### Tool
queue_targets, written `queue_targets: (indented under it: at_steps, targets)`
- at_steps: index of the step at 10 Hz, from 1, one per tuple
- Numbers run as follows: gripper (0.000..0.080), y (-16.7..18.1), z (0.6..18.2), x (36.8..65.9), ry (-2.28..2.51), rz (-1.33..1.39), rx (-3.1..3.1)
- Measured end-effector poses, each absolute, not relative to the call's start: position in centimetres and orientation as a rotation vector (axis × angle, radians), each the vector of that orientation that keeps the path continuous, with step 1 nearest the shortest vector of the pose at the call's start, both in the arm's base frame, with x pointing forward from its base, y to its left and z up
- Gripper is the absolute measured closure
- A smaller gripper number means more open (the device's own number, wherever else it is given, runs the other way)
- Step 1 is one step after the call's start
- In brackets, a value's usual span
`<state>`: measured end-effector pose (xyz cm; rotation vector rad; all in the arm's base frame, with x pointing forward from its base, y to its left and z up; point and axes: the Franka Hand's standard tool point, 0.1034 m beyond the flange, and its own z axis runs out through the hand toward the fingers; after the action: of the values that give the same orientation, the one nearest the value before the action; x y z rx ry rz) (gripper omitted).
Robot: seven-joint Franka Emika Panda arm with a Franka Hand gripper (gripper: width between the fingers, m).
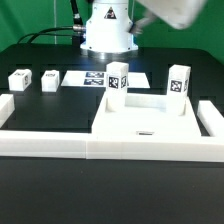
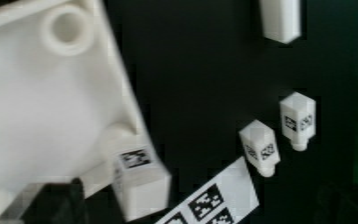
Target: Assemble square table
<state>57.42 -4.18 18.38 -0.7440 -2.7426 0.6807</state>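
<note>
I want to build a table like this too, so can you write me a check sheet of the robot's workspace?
surface: black table, white border bars along the front and sides.
job's things: white slab, two upright legs on its far corners; two loose legs apart on the exterior view's left.
clutter: marker board behind the slab.
gripper: open, nothing held; hard to make out.
cables: thin cable near the robot base.
surroundings: green backdrop behind the table.

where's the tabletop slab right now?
Exterior view's right half: the tabletop slab lies flat against the near border bar, two legs upright at its far corners.
</note>
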Motion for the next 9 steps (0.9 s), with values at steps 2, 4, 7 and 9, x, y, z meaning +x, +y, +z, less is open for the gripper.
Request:
queue_targets:
  at_steps: [2, 4, 7, 9]
  targets:
    - [0.0150, -6.8, 18.4, 55.2, -2.711, 0.692, -1.004]
    - [0.0150, -6.5, 18.2, 55.2, -2.667, 0.714, -1.165]
    - [0.0150, -6.5, 18.2, 55.2, -2.576, 0.743, -1.440]
    - [0.0150, -8.6, 18.9, 53.7, -2.469, 0.673, -1.656]
